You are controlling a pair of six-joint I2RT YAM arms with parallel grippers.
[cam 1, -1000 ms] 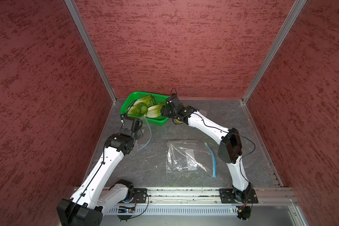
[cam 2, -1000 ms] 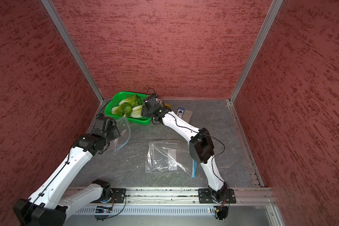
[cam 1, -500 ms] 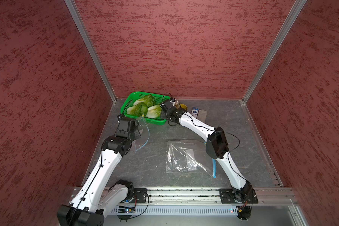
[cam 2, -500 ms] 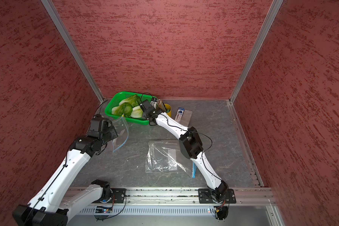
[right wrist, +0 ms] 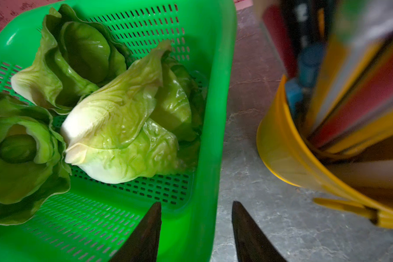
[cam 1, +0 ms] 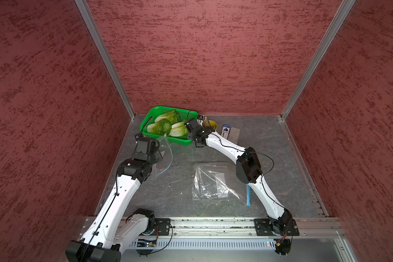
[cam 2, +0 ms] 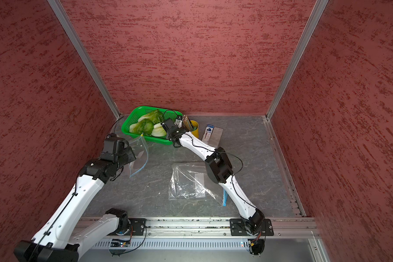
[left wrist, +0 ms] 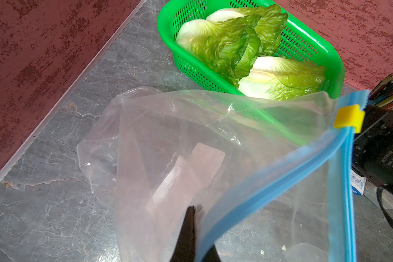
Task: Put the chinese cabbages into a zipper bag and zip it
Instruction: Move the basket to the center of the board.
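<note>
Right claw [right wrist: 196, 202] straddling basket rim [right wrist: 216, 90], elbow [cam 1: 247, 169] raised

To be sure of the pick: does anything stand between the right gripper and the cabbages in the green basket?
Yes: the side wall of the green basket. The right gripper straddles it, one finger over the inside, one over the table. Nothing else lies before the nearest cabbage.
</note>
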